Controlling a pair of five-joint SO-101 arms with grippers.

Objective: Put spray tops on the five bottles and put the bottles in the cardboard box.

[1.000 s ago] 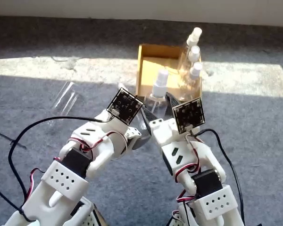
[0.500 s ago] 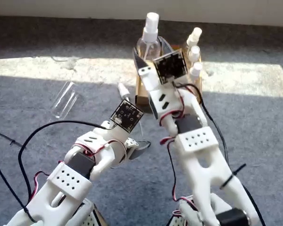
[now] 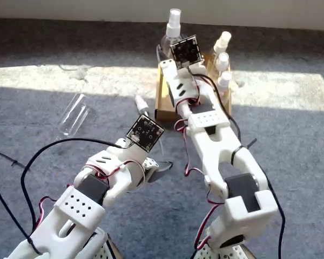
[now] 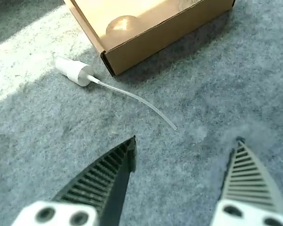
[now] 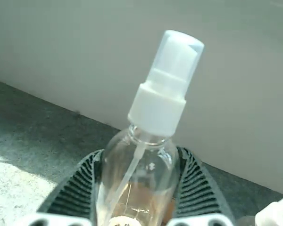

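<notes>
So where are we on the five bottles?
Done: three capped bottles stand in the cardboard box. In hand: the right end effector is shut on a fourth capped bottle, held up by the box's far side, not yet set in. To do: the fifth bottle lies uncapped on the carpet; the loose spray top lies beside the box, near the open left end effector.

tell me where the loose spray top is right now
In the high view the loose spray top lies on the carpet off the cardboard box's near left corner, with the uncapped bottle farther left.
</notes>
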